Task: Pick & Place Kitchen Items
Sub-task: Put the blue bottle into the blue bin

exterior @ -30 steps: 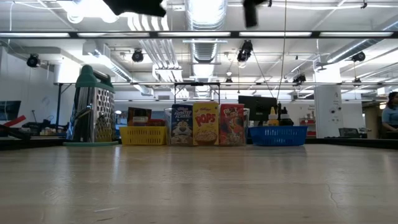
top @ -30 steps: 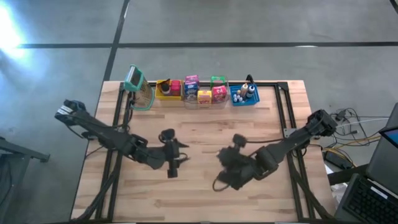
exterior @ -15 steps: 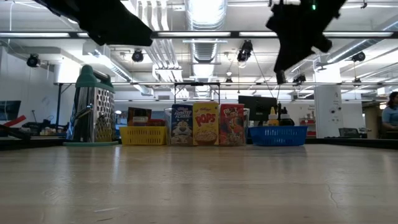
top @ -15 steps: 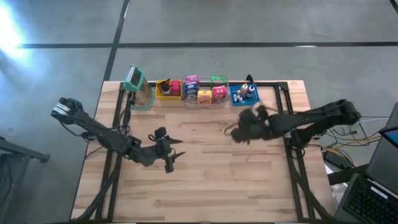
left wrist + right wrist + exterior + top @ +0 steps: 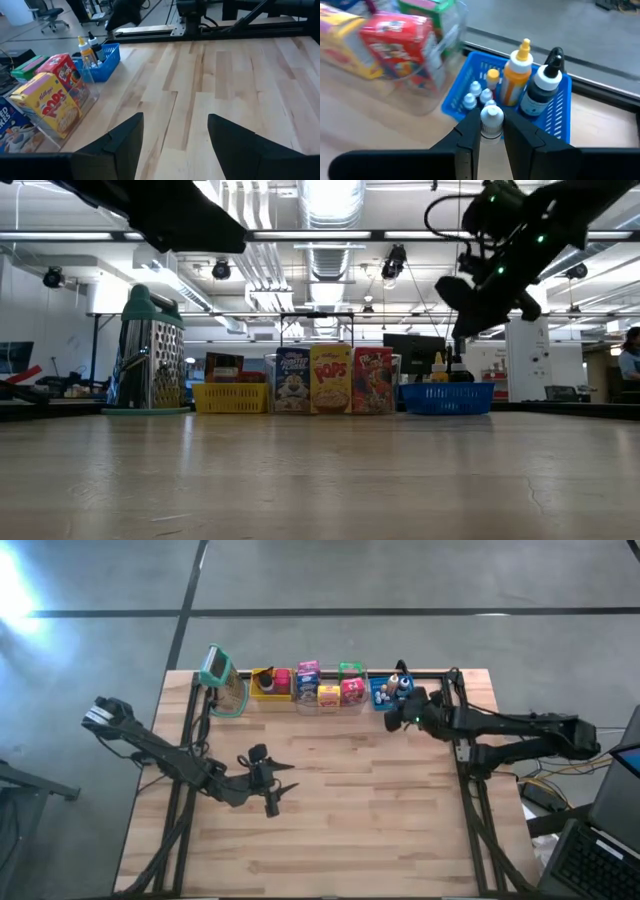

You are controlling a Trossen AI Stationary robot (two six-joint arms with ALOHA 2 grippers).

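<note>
I have the right end effector (image 5: 492, 131) pinched on a small white-capped bottle (image 5: 491, 120), held by its body just under the cap, with the blue bin (image 5: 562, 116) directly ahead of and below the fingertips. In that bin stand a yellow-capped squeeze bottle (image 5: 515, 76), a dark bottle (image 5: 539, 90) and a cluster of tiny white bottles (image 5: 472, 95). Beyond them, off to one side of the end effector, the clear bin (image 5: 445, 55) holds the red cereal box (image 5: 400, 37) and the yellow cereal box (image 5: 342, 30).

I judge the bottle light, rigid and rather slick, so the narrow grip at its neck suits it, though it could twist or slip if bumped against the bin's wall; the drop looks best made into the free gap beside the tiny bottles.

My left end effector (image 5: 275, 788) hangs over the middle of the tabletop (image 5: 380, 830), well apart from the bins, fingers parted and holding nothing.
</note>
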